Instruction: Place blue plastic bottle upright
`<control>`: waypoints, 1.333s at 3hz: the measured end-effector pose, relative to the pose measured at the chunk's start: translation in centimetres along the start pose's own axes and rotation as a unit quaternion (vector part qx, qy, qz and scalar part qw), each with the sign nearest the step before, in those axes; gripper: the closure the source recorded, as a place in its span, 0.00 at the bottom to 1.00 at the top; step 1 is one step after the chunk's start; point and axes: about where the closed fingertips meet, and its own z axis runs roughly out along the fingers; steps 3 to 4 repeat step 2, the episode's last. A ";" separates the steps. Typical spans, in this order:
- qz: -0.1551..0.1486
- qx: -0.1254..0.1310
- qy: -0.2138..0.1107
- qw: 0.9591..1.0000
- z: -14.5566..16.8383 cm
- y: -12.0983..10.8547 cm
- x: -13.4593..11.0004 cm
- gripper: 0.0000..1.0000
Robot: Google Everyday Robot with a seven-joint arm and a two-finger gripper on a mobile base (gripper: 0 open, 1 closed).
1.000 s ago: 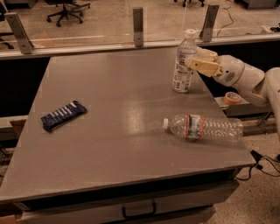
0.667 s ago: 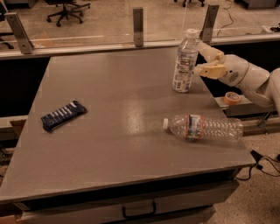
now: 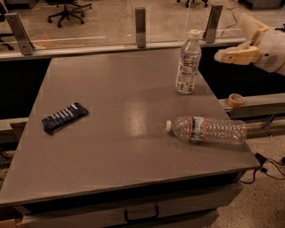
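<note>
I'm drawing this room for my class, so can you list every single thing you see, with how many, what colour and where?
clear plastic bottle with white cap and blue-print label: one, clear and white, standing upright at the table's far right.
long ribbed clear bottle with red-orange band: one, clear, lying on its side near the table's front right, cap pointing left.
flat dark blue packet: one, dark blue, lying on the table's left side.
grey square table: one, grey, middle of the view.
orange tape roll: one, orange, on the ledge right of the table.
metal posts: three, grey, along the rail behind the table.
black office chairs: at least two, black, floor behind the table.
robot's claw: one, beige, in the air right of the upright bottle, not touching it.
</note>
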 end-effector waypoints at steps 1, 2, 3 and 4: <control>-0.132 0.063 0.036 0.989 -1.1 3.9 -8.6 0.00; -0.172 0.118 0.056 0.976 -3.5 4.3 -12.0 0.00; -0.172 0.118 0.056 0.976 -3.5 4.3 -12.0 0.00; -0.172 0.118 0.056 0.976 -3.5 4.3 -12.0 0.00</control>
